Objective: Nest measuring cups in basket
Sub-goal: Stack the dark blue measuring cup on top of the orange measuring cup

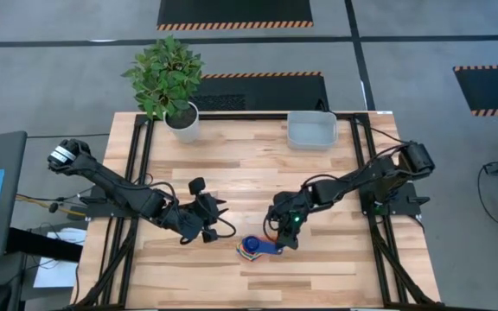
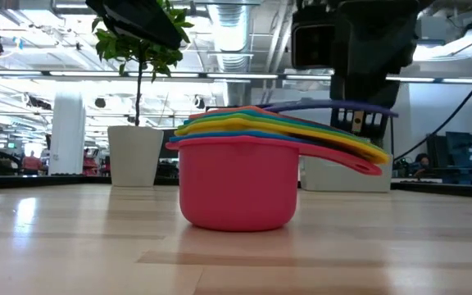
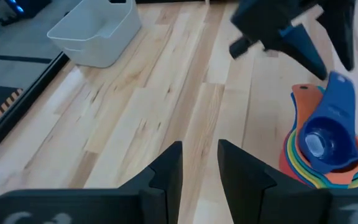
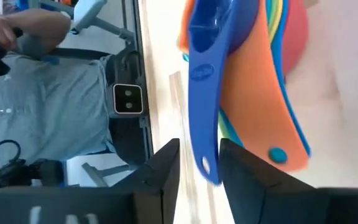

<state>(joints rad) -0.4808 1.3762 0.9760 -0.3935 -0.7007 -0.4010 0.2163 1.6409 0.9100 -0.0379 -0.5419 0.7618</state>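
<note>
The right gripper (image 1: 285, 244) stands slightly open over the blue handle (image 4: 205, 93), which runs between its fingers. The nested cups (image 1: 252, 250) sit on the table just beside it. The basket (image 1: 311, 130) lies well apart; the left gripper (image 1: 217, 216), partly open, holds nothing nearby.

Nested measuring cups (image 2: 238, 184) mid-tabletop (image 2: 72, 246), red outermost, handles fanned right, dark arm (image 2: 359, 49) above, white pot (image 2: 134, 155) behind near far edge.

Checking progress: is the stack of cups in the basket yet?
Out. The stack of cups sits on the table's near side; the basket stands empty at the far edge.
</note>
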